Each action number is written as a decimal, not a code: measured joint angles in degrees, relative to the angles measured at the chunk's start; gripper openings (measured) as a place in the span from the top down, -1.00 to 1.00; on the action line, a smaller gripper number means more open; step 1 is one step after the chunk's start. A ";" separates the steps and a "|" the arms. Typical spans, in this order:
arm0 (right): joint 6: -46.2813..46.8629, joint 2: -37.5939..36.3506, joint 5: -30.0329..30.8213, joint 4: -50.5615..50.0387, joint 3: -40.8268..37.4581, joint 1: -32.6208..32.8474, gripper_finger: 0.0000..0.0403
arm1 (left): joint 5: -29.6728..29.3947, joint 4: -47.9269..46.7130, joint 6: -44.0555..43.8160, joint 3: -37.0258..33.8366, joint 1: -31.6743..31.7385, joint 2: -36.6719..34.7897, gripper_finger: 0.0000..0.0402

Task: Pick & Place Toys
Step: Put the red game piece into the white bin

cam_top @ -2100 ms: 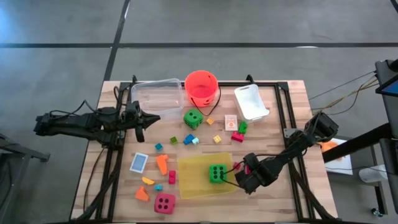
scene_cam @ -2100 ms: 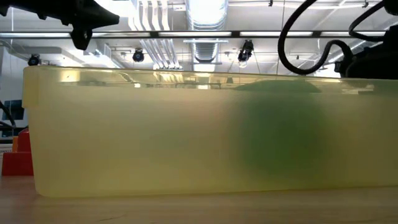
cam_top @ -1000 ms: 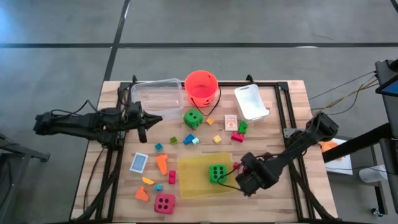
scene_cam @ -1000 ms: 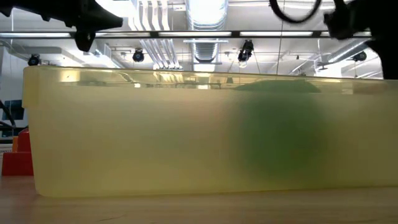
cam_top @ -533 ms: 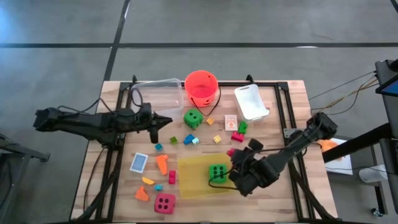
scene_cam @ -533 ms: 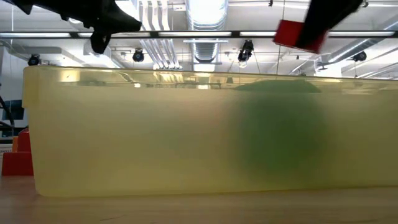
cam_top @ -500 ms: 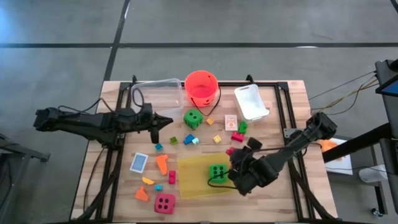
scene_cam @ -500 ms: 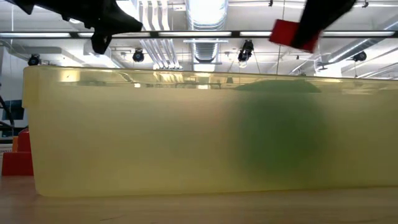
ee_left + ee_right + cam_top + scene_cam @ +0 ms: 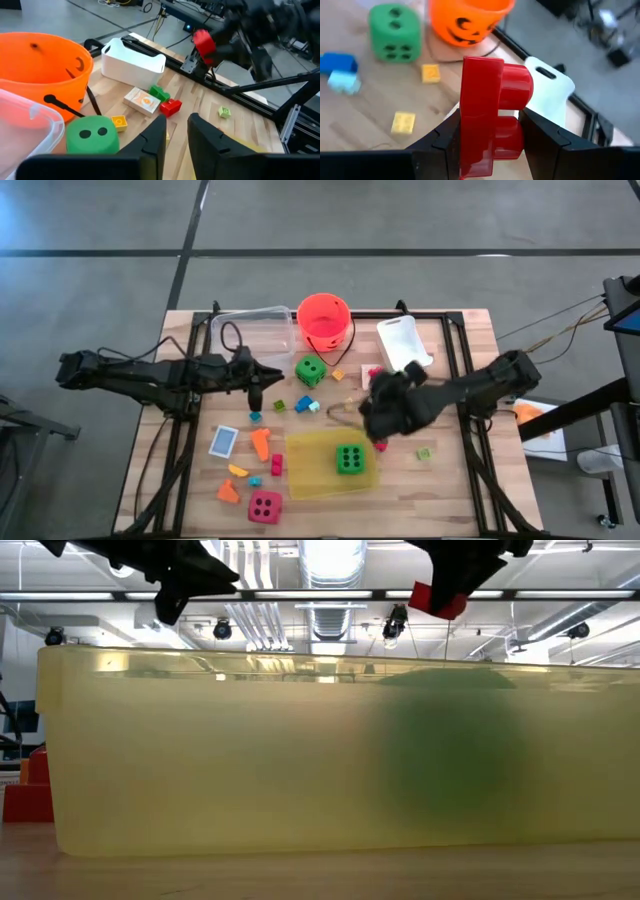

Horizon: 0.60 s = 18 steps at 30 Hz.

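Observation:
My right gripper [image 9: 378, 380] is up in the air between the yellow tray [image 9: 310, 470] and the orange bucket [image 9: 324, 320], shut on a red brick [image 9: 490, 115]. One green die [image 9: 310, 370] sits by the bucket, and another [image 9: 349, 459] lies in the tray. A pink die [image 9: 264, 506] rests near the front edge. My left gripper [image 9: 256, 390] hovers left of the first die, above small bricks. Its fingers [image 9: 200, 132] stand slightly apart with nothing between them. My right gripper pinches the red brick between its two fingers. One finger [image 9: 445, 137] is on the flat face and the other [image 9: 542, 137] on the studded side [image 9: 517, 95]. The fingers slant down toward the bucket. The brick stands on edge, lifted clear of the table [image 9: 437, 598].
A clear tub [image 9: 250, 330] and a white bin [image 9: 403, 343] flank the bucket at the back. Small bricks [image 9: 304, 404], a blue card [image 9: 223, 441] and orange shapes [image 9: 261, 443] are scattered left of the tray. An orange card [image 9: 142, 100] lies under the right arm.
My right gripper has risen from beside the tray's right edge with the red brick. It has swung toward the table's far edge and turned toward the bucket. My left gripper has moved a little toward the table's right, nearer the green die.

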 joint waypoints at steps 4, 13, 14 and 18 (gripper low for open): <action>-1.47 -6.03 -4.72 -0.07 -0.04 -7.21 0.25 | -0.07 -0.78 0.52 0.00 0.00 -0.81 0.61; -12.84 -14.73 -18.16 5.69 -2.64 -27.39 0.25 | -0.07 -2.43 2.62 -0.02 0.00 -1.15 0.61; -14.52 -14.93 -19.28 7.08 -3.25 -29.25 0.25 | -0.02 -2.82 2.65 -0.02 0.00 -1.31 0.61; -20.26 -14.77 -23.47 10.55 -5.36 -36.31 0.25 | -0.03 -2.96 2.63 -0.02 0.00 -1.71 0.61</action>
